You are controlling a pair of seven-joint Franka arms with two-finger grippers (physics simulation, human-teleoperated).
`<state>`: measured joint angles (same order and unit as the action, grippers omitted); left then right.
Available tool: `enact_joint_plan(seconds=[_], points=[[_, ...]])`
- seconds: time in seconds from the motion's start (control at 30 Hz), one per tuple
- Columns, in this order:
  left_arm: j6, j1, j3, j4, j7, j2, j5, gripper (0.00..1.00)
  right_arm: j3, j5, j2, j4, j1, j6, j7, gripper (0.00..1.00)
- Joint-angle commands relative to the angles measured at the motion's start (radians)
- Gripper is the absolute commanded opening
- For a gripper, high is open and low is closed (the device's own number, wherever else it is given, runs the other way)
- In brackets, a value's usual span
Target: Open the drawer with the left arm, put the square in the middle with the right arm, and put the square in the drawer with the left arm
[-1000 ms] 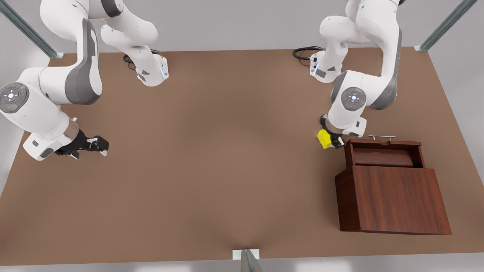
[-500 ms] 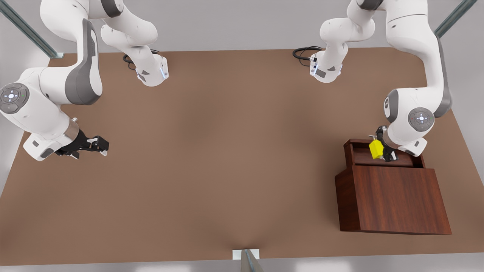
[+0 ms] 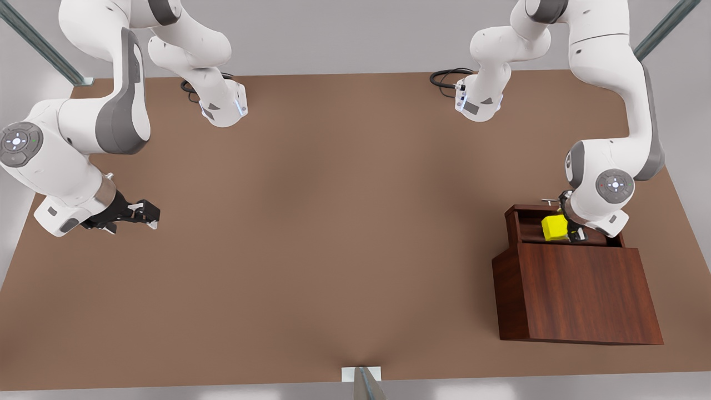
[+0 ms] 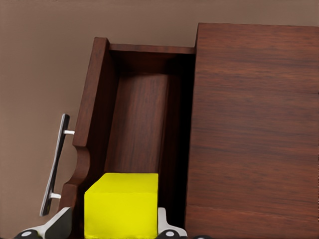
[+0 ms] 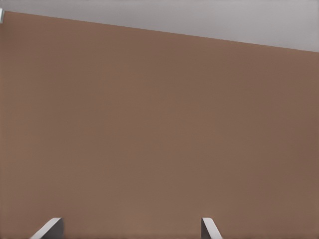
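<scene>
The yellow square [image 3: 554, 228] hangs over the open drawer [image 3: 514, 222], with my left gripper [image 3: 561, 231] shut on it, at the front view's right. In the left wrist view the square [image 4: 122, 204] sits between the fingers [image 4: 60, 225] above the drawer's wooden floor [image 4: 139, 119], beside the silver handle [image 4: 56, 164]. Whether the square touches the floor I cannot tell. My right gripper [image 3: 145, 214] waits open above the tabletop at the front view's left; its gripper [image 5: 130, 229] faces bare brown table.
The wooden cabinet [image 3: 577, 289] stands at the table's right, its top [image 4: 254, 129] close beside the square. The middle of the brown table [image 3: 344, 222] lies between the arms. Both arm bases [image 3: 225, 108] stand along the far edge.
My left gripper has carried the square from beside the drawer's left corner to above the open drawer, then lowered it slightly. The right arm has stayed still.
</scene>
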<state>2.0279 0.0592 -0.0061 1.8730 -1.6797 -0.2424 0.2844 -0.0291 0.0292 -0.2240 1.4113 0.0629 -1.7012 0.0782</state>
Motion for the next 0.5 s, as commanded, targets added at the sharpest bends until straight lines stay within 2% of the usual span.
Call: enact_joint_plan(seconds=[0.0,0.07,0.1,0.2,0.27,0.33,0.47], points=[[0.000,0.001,0.000,0.000,0.000,0.000,0.021,1.00,0.000,0.000,0.000,0.000,0.000,0.000,0.000,1.00],[-0.006,-0.001,-0.002,-0.005,0.006,0.006,0.025,1.00,0.000,0.000,0.000,0.000,0.000,0.000,0.000,1.00],[-0.110,-0.001,-0.009,-0.078,0.124,0.026,0.021,1.00,0.000,0.000,0.000,0.000,0.000,0.000,0.000,1.00],[-0.492,-0.002,-0.152,-0.325,0.891,0.012,-0.024,1.00,0.000,0.000,0.000,0.000,0.000,0.000,0.000,1.00],[-0.624,-0.010,-0.210,-0.477,1.339,0.006,-0.134,1.00,0.000,0.000,0.000,-0.002,0.000,0.000,0.000,1.00],[-0.626,-0.085,-0.196,-0.577,1.425,-0.021,-0.200,1.00,0.000,0.000,0.000,-0.002,0.000,0.000,0.000,1.00],[-0.630,-0.085,-0.193,-0.589,1.425,-0.048,-0.191,1.00,0.000,0.000,-0.005,-0.005,0.000,0.000,0.000,1.00]])
